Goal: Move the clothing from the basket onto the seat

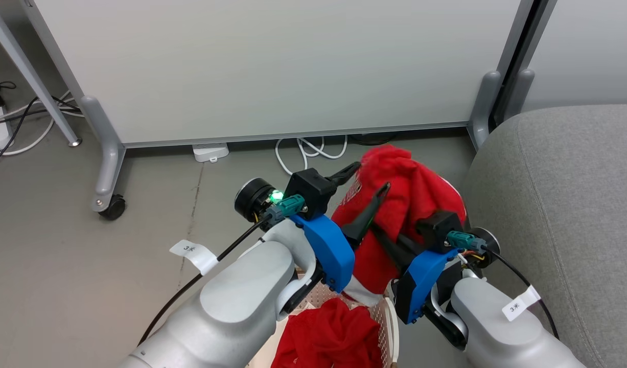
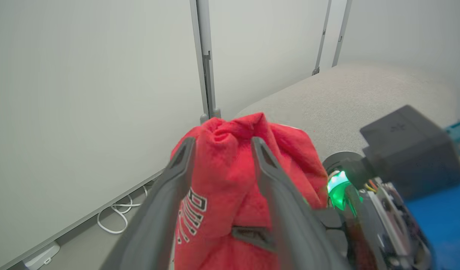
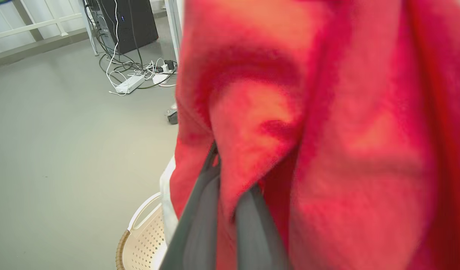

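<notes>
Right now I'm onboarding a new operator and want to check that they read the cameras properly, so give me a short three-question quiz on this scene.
1. True or false: the right gripper is shut on the lifted red garment.
2. Where does the second red garment lie? A) on the seat B) in the basket C) on the floor
3. Fill in the blank: the left gripper has its two fingers ___, with red cloth bulging between them.

Key: 1 true; 2 B; 3 apart.
</notes>
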Robot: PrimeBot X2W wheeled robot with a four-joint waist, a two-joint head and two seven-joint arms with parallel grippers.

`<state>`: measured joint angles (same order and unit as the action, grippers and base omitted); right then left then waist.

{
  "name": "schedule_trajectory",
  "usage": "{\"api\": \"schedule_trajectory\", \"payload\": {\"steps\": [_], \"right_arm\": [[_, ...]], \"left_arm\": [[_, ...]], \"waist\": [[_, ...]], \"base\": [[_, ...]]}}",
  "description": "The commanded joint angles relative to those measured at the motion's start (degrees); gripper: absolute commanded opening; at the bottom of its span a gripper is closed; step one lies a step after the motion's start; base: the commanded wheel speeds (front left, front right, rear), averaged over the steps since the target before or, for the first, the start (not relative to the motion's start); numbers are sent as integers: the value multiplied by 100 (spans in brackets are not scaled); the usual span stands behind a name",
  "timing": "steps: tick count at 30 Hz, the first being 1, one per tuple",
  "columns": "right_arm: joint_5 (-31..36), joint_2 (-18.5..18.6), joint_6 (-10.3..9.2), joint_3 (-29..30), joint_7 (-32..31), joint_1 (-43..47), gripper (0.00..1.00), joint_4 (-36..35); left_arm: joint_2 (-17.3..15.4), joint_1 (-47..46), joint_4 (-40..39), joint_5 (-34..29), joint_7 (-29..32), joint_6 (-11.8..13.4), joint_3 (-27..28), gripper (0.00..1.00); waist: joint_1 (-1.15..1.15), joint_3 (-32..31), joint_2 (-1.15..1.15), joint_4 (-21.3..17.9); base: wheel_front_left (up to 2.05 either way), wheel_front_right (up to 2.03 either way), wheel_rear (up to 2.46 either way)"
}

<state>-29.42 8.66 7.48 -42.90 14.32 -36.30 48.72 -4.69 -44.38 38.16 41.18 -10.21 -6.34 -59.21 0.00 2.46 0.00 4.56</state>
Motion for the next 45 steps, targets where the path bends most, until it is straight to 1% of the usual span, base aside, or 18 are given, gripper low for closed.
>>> {"api": "schedule_trajectory", "payload": {"steps": [1, 9, 14, 22, 26, 29, 32, 33, 37, 45], "right_arm": [[-47, -12, 3, -19, 51, -116, 0, 29], [-96, -7, 3, -88, 74, -147, 0, 90], [-90, 42, 3, -53, 89, -137, 0, 64], [12, 150, 3, 47, 96, -47, 0, -164], [93, 204, 3, 103, 94, 9, 0, -318], [138, 208, 3, 165, 93, 58, 0, -447], [211, 199, 3, 205, 46, 102, 0, -582], [211, 199, 3, 205, 46, 102, 0, -582], [297, 247, 3, 274, -36, 208, 0, -793], [485, 359, 3, 538, -240, 513, 0, -1309]], "left_arm": [[-17, -65, 24, 8, -56, 48, 10, 100], [-42, 48, 64, 42, -194, 125, 63, 100], [-90, 206, 70, 58, -341, 230, 157, 100], [-314, 678, -177, -39, -501, 381, 495, 100], [-501, 1118, -712, -320, -502, 443, 985, 100], [-640, 1546, -1174, -632, -503, 531, 1500, 100], [-711, 2058, -1608, -958, -504, 548, 2049, 100], [-711, 2058, -1608, -958, -504, 548, 2049, 100], [-715, 2702, -1973, -1388, -505, 437, 2630, 100], [-618, 3471, -2226, -2109, -505, 184, 3431, 100]], "waist": [[0, -5, 0, -2], [0, -5, 0, -23], [0, 4, 0, -25], [0, 23, 0, -55], [0, 45, 0, -117], [0, 62, 0, -195], [0, 71, 0, -284], [0, 71, 0, -284], [0, 72, 0, -362], [0, 64, 0, -512]], "base": [[0, 0, 0], [0, 0, 0], [0, 0, 0], [0, 0, 0], [0, 0, 0], [0, 0, 0], [0, 0, 0], [0, 0, 0], [0, 0, 0], [0, 0, 0]]}}
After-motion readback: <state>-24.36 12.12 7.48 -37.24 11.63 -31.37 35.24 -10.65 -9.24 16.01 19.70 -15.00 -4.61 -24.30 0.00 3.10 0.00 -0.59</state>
